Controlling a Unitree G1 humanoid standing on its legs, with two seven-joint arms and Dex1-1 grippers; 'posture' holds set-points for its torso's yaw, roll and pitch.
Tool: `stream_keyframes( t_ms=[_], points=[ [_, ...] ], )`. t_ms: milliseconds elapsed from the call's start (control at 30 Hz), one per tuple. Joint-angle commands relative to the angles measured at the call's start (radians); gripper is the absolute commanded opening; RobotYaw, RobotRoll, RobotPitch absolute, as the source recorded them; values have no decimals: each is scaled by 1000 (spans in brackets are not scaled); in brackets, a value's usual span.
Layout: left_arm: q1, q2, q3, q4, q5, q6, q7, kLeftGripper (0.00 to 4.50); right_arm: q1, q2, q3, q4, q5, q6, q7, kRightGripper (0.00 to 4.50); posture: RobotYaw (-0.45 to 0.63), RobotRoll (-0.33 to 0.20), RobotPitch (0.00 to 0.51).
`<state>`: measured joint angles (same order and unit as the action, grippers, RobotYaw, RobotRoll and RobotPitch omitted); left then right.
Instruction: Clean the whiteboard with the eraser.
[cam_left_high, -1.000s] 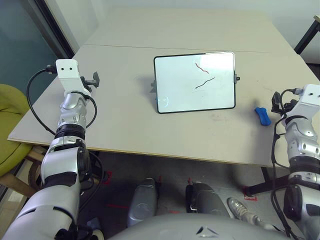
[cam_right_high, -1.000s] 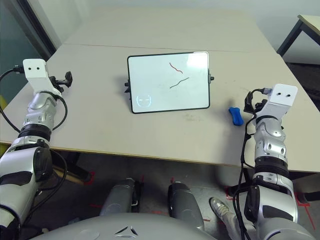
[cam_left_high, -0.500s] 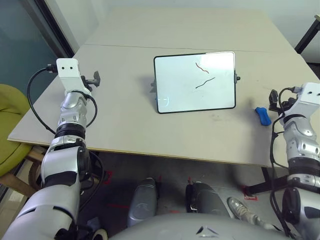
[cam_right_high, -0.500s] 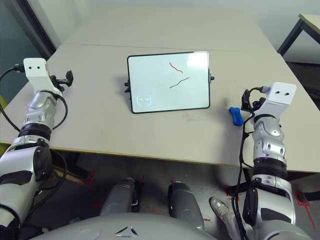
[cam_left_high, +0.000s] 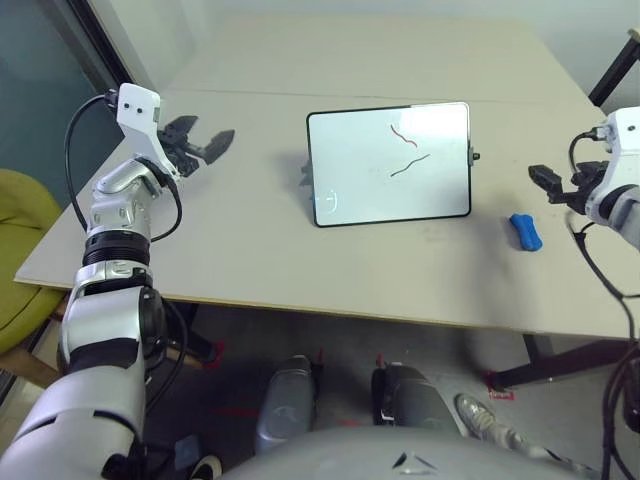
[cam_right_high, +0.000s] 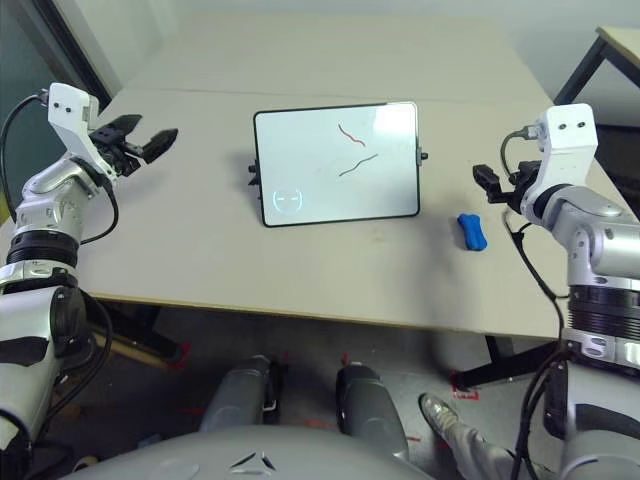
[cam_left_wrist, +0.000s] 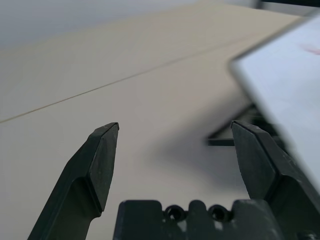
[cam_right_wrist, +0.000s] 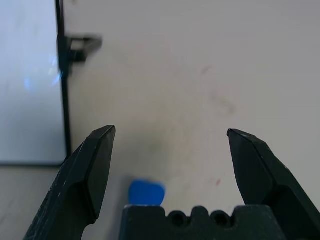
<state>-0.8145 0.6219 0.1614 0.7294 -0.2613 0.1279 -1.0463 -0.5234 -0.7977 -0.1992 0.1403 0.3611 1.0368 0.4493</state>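
The whiteboard (cam_left_high: 390, 165) stands propped at the table's middle, with a red squiggle (cam_left_high: 403, 134) and a black one (cam_left_high: 410, 165) on it. Right of the board, the blue eraser (cam_left_high: 525, 231) lies flat on the table. My right gripper (cam_left_high: 545, 178) hovers open just beyond and to the right of the eraser, pointing toward the board; its wrist view has the eraser (cam_right_wrist: 146, 193) low between the fingers and the whiteboard's edge (cam_right_wrist: 27, 75) alongside. My left gripper (cam_left_high: 205, 137) is open, above the table left of the board, whose edge (cam_left_wrist: 285, 75) shows past one finger.
A seam (cam_left_high: 250, 95) crosses the beige table behind the board. The board's black stand foot (cam_left_high: 306, 172) sticks out on its left. A yellow-green chair (cam_left_high: 20, 250) sits off the table's left edge, and a black leg of another table (cam_left_high: 612, 70) is at the far right.
Both arms have lifted and turned inward. The left gripper swung right toward the board. The right gripper rose and moved back, now beyond the eraser. Board and eraser are unmoved.
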Motion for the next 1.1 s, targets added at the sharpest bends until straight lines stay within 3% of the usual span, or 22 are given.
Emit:
stream_keyframes(
  t_ms=[33, 300, 1100],
  points=[
    [62, 23, -53, -127, -36, 118, -117, 4500, -28, -25, 58, 30, -3, 119, 32, 4466, 218, 0, 50],
    [183, 53, -83, -356, -99, 321, -202, 4500, -45, 2, 94, 115, -23, 187, 36, 4466, 241, 0, 76],
    [204, 61, -83, -404, -96, 332, -182, 4500, -12, 60, 100, 180, -64, 160, 23, 4466, 256, 0, 81]
  ],
)
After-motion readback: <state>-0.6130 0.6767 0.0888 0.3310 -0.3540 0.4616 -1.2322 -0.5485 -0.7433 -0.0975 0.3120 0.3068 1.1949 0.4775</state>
